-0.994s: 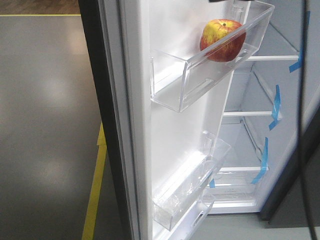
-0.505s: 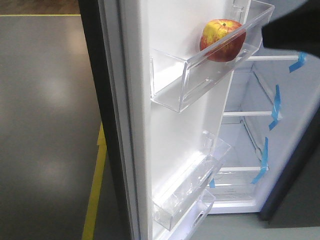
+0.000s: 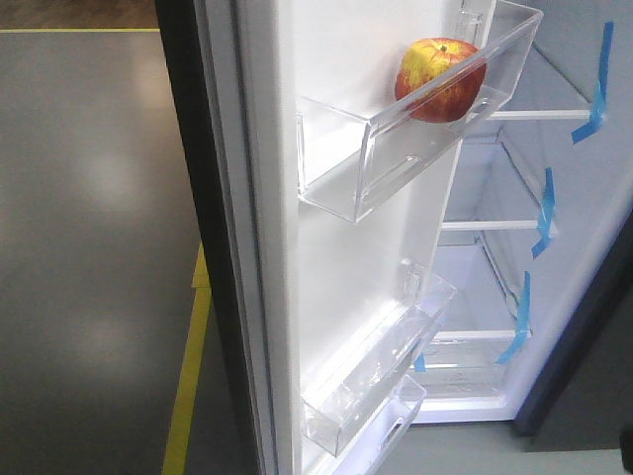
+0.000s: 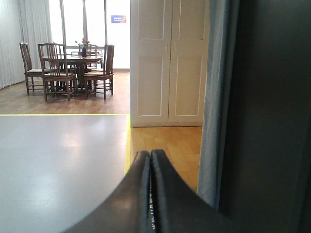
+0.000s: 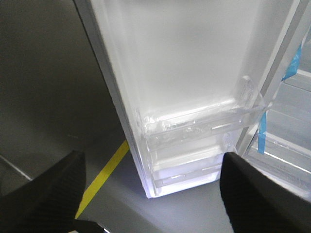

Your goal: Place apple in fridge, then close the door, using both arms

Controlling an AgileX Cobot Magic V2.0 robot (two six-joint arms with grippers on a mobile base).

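The red and yellow apple rests in the top clear bin of the open door. Behind the door the fridge shows its white lining, clear shelves and blue tape strips. My left gripper is shut with nothing in it, close beside the door's dark grey outer face. My right gripper is open and empty, low down, looking at the door's lower bins. Neither gripper appears in the front view.
Yellow floor tape runs along the grey floor left of the door. In the left wrist view white cupboard doors stand ahead, with a dining table and chairs far back left.
A dark arm part that crossed the upper right of the front view half a second ago has gone out of that view. The apple and door have not moved.
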